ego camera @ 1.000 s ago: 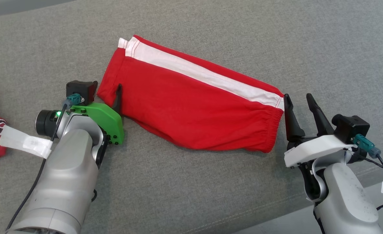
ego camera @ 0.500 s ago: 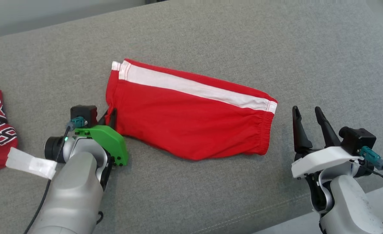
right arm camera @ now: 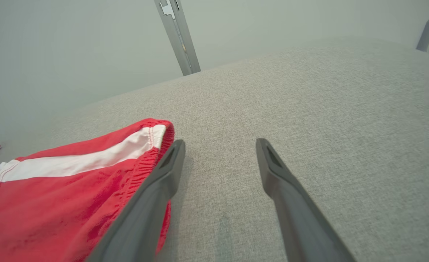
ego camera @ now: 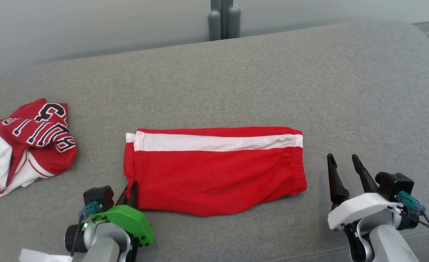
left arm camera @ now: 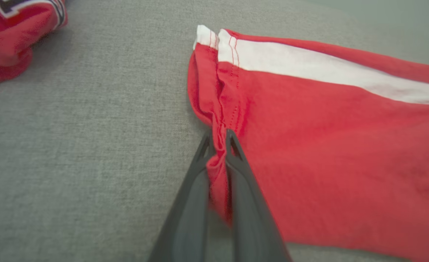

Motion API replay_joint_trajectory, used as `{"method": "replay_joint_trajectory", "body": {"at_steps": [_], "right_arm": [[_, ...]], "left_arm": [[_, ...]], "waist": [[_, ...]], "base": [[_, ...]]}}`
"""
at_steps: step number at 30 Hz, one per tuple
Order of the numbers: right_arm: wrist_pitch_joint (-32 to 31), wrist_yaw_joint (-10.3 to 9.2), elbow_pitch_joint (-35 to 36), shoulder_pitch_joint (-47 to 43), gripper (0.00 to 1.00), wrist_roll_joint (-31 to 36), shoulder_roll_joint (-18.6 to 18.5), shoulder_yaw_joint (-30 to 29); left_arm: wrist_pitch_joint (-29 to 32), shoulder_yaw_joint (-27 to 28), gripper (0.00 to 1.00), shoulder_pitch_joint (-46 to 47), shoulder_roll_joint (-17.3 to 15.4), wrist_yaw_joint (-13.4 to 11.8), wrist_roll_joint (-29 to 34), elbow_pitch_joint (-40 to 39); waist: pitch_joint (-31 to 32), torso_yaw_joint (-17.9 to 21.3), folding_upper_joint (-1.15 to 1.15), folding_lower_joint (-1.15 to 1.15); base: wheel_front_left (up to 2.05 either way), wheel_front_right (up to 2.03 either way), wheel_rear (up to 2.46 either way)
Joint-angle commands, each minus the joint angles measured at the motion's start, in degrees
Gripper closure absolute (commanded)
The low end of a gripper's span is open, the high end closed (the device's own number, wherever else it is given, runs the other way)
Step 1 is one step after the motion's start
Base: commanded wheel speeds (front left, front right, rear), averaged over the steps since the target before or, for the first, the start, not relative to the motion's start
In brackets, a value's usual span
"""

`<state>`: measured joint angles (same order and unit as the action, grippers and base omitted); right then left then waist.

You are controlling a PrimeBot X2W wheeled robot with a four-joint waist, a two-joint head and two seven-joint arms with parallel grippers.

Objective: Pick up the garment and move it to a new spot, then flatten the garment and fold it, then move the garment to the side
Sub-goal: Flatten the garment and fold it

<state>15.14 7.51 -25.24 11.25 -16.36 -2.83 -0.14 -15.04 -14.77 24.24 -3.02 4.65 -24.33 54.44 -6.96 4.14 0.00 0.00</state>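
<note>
Left wrist view: left gripper (left arm camera: 218,135) clamps the shorts' (left arm camera: 327,131) hem corner, probably to drag them aside. Right gripper (ego camera: 342,157), spread and empty, hangs just beside their waistband. The shorts lie folded flat on the couch (ego camera: 236,72).

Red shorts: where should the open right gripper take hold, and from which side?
Probably the gathered waistband at the right end of the red shorts, approached from the right. That thick edge lies flat beside the open right gripper, and the left gripper pinches the opposite hem.

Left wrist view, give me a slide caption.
Left gripper pinches the edge of the red shorts on a grey cushion.
</note>
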Motion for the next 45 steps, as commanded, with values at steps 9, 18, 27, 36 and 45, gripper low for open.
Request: {"method": "replay_joint_trajectory", "body": {"at_steps": [9,18,27,36,45], "right_arm": [[0.01,-0.04,0.43,-0.20,0.00,-0.15,-0.17,2.32],[0.02,-0.05,-7.89,2.92,0.00,1.24,-0.22,5.71],[0.01,-0.05,-20.21,7.41,0.00,2.07,-0.18,3.94],[-0.51,0.20,-26.42,7.51,0.96,-6.02,0.68,13.08],[-0.17,-0.14,-25.52,9.98,1.00,-7.34,-2.95,10.12]], "left_arm": [[-0.11,1.66,0.00,-8.83,0.06,-2.26,0.56,-11.08],[-0.11,1.05,0.00,-10.36,0.05,-2.23,1.70,-16.04],[-0.12,0.97,0.00,-9.66,0.05,-2.10,2.88,-16.96],[-0.12,1.39,0.00,-9.63,0.06,-1.90,3.91,-17.16],[-0.12,1.89,0.00,-10.83,0.06,-1.46,4.13,-17.88]], "waist": [[2.80,-7.69,0.00,0.00],[1.27,-11.23,0.00,0.00],[-0.79,-14.58,0.00,0.00],[-0.73,-15.92,0.00,0.00],[-0.38,-15.68,0.00,0.00]], "base": [[0.00,0.00,0.00],[0.00,0.00,0.00],[0.00,0.00,0.00],[0.00,0.00,0.00],[0.00,0.00,0.00]]}}
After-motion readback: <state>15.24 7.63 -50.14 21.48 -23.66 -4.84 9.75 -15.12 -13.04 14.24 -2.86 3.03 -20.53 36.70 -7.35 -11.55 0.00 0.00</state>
